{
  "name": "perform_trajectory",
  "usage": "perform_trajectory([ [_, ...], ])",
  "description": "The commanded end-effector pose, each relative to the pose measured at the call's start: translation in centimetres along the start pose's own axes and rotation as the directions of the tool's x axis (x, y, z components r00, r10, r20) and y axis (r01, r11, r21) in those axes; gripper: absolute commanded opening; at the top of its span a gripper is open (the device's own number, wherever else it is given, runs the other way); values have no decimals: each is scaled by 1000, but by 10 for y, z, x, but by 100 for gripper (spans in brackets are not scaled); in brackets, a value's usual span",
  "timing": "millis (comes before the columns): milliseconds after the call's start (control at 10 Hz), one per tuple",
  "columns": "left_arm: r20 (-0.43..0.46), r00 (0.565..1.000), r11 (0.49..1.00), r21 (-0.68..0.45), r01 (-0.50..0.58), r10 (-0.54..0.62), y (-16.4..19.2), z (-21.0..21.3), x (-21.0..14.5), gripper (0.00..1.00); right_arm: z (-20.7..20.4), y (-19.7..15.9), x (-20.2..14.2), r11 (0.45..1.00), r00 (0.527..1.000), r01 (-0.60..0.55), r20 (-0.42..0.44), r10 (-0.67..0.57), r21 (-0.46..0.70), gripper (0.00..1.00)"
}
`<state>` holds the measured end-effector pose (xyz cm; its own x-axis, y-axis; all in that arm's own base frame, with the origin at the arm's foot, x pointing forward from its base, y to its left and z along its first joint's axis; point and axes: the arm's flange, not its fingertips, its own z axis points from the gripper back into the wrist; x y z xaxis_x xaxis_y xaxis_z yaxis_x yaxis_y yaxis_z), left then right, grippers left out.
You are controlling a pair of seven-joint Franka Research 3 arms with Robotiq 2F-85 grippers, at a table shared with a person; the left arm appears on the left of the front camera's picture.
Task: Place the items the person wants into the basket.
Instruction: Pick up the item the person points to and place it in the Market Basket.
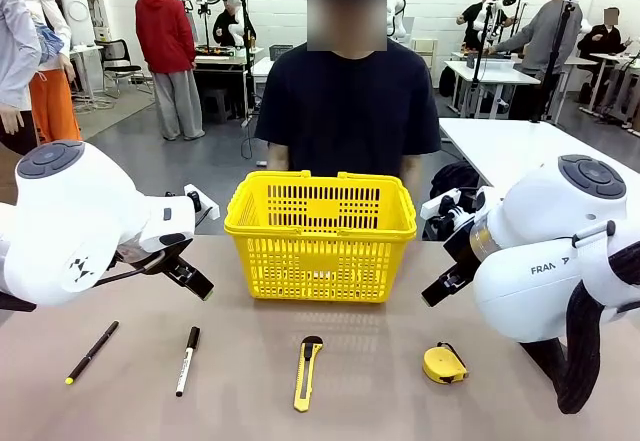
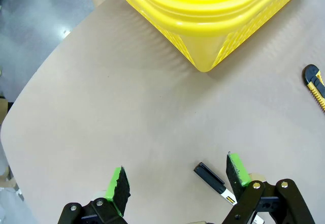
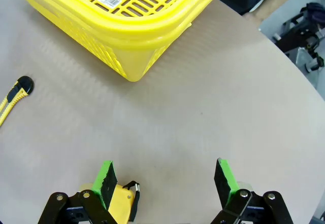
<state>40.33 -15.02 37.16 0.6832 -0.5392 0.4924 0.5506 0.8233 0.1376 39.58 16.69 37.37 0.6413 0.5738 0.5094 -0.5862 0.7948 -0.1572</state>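
Note:
The yellow basket stands mid-table, in front of the person in a dark T-shirt. Along the near edge lie a thin black pen, a black-capped marker and a yellow-and-black box cutter. My left gripper hovers open over bare table, with the marker just inside its right finger. The right gripper is open too and holds nothing. Both wrist views catch a basket corner and the box cutter.
A round yellow tape measure lies right of the box cutter, and it sits behind my right gripper's left finger. Bare brown table spreads between the tools and the basket. Other people and tables are far behind.

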Motion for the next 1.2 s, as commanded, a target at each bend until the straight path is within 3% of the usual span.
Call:
perform_trajectory([
  [0, 0, 1000, 1000, 0, 0, 0, 0, 0, 0, 100, 0, 0, 0, 1000, 1000, 0, 0, 0, 0, 100],
  [300, 0, 1000, 1000, 0, 0, 0, 0, 0, 0, 100, 0, 0, 0, 1000, 1000, 0, 0, 0, 0, 100],
  [500, 54, 998, 999, 44, 24, -26, 11, 128, 2, 100, 123, 7, -8, 996, 997, -74, -5, 74, -47, 100],
  [700, 43, 997, 991, 119, 59, -65, 20, 220, 14, 100, 226, 1, -7, 990, 999, -39, 9, 41, -134, 100],
  [900, 32, 996, 982, 174, 80, -87, 20, 273, 35, 100, 319, 5, 16, 977, 998, -3, 55, 15, -214, 100],
  [1100, 54, 994, 979, 184, 84, -96, 19, 312, 49, 100, 361, 16, 32, 966, 997, 24, 81, -4, -256, 100],
])
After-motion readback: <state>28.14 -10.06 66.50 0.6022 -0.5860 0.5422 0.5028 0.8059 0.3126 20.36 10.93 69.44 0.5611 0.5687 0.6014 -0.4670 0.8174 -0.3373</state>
